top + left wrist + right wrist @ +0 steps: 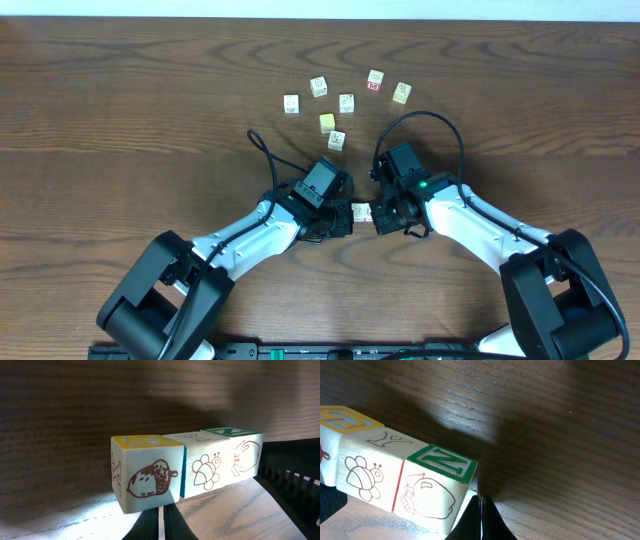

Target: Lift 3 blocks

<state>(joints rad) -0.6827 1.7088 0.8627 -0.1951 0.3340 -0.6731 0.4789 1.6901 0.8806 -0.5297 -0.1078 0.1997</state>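
Observation:
Three pale picture blocks stand side by side in one row. In the left wrist view they are the acorn block point(147, 477) with a yellow top, the bee block point(205, 467) and the fruit block point(245, 457) with a green top. My left gripper point(160, 512) is shut, its tips at the acorn block's picture face. My right gripper point(481, 500) is shut too, touching the green-topped block point(432, 490). Overhead, the row point(362, 211) shows only as a pale patch between the left gripper point(342, 215) and the right gripper point(381, 216). Whether the row is off the table I cannot tell.
Several other small cubes lie scattered at the back of the table, among them a yellow one point(327, 122), a pale one point(336, 139) and a red-sided one point(375, 80). Black cables point(430, 118) loop off both wrists.

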